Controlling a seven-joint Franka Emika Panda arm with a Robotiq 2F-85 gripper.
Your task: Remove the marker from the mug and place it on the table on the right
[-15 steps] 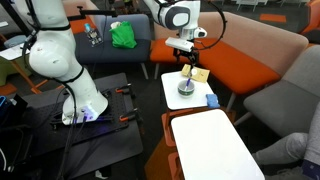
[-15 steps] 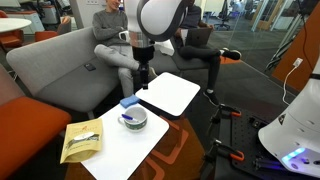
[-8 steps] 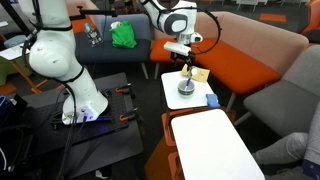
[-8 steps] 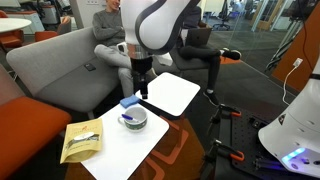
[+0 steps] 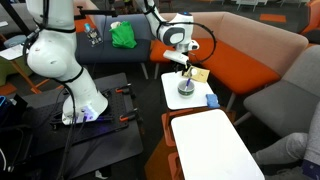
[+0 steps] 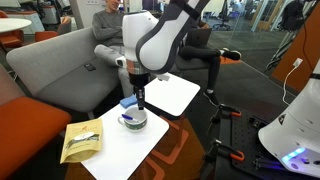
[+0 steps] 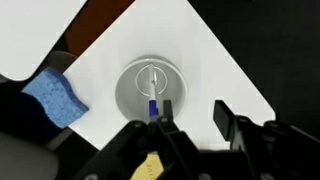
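The white mug stands on a small white side table, seen in both exterior views. The dark blue marker stands in the mug, its tip poking up. My gripper hangs straight above the mug, pointing down. Its jaws stand partly apart with nothing in the gap; the marker sits just outside the left finger. My gripper is still well above the mug's rim. The other white table stands beside the small one.
A blue sponge lies next to the mug, and a yellowish flat packet lies on the same small table. Grey and orange sofas ring both tables. A person sits behind.
My gripper has come down and shifted over the mug, and its jaws have narrowed from wide open. The mug and marker have not moved.
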